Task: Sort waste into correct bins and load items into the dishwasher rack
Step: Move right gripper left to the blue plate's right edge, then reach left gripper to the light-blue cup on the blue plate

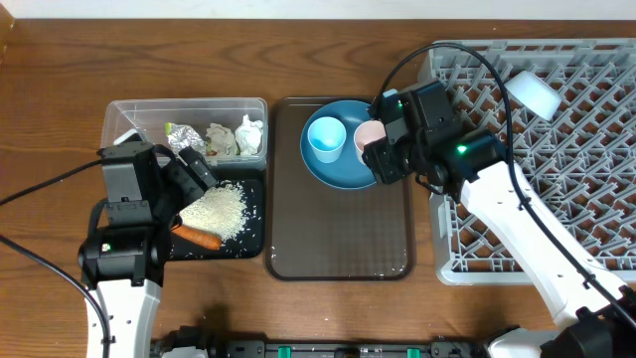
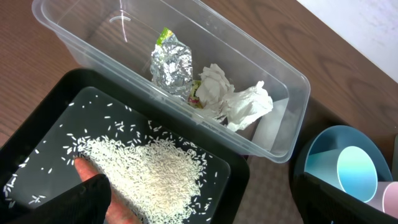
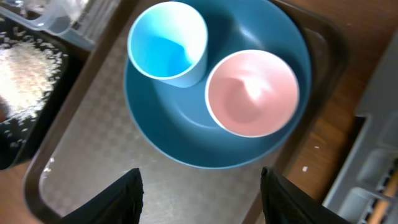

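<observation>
On the dark-blue plate, the light-blue cup and the pale-pink cup stand upright, just beside each other. Over the plate's edge hovers the right tool, its fingers apart with nothing between them. The plate sits at one end of the brown serving tray, between the grey rack and the clear tub. That tub holds the foil wrapper (green-yellow print at its edge, too small to read) and tissue wads. Just beside it, the black tray carries rice and the carrot. The left tool hangs over this tray, spread wide and empty. Everything rests on the wooden surface.
</observation>
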Controlling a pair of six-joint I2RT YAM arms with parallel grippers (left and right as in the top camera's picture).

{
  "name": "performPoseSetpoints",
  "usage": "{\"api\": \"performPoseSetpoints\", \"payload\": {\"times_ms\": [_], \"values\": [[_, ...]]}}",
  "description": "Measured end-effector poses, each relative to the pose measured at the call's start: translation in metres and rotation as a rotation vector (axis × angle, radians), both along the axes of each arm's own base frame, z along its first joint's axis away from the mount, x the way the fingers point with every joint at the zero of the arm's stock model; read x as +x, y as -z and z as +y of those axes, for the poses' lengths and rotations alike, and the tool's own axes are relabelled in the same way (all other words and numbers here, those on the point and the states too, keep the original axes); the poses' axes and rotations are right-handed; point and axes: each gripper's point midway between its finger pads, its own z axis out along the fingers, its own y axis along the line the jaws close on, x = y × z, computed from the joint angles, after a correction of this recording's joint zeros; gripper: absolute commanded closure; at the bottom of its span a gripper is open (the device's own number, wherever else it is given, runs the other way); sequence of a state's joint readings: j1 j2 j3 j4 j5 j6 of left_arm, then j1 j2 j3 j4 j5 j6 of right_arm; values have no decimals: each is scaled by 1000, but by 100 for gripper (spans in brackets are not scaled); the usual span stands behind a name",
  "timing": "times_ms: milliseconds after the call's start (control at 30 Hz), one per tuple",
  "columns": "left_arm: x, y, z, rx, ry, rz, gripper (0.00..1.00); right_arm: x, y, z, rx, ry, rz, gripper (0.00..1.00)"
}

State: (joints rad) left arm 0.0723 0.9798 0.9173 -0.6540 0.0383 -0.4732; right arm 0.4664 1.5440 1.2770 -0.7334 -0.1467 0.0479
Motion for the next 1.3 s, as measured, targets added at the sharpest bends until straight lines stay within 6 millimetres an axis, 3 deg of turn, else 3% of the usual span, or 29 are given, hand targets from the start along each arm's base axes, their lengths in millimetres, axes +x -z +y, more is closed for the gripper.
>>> {"api": "performPoseSetpoints", "payload": {"times_ms": [433,633,800,1133,1200,1233,1300], "values": [[0,0,0,0,0,0,5,3,5,-20,-38,66,21,34],[0,0,0,0,0,0,5,3,11,-50,-53,173,85,17],[0,0,0,0,0,0,5,-14,16,-68,-86,215,159,1],[3,-3,-3,-11,11,-18,0,-19,17,-78,-130,231,170,1],[5,-5,-11,-47,44,-29,28,-19,17,-79,-135,234,169,1],[7,-6,-16,-68,63,-38,36,-19,17,-79,-136,234,168,1],[14,-9,-33,-121,133,-63,41,-20,18,-80,-140,235,173,1]]}}
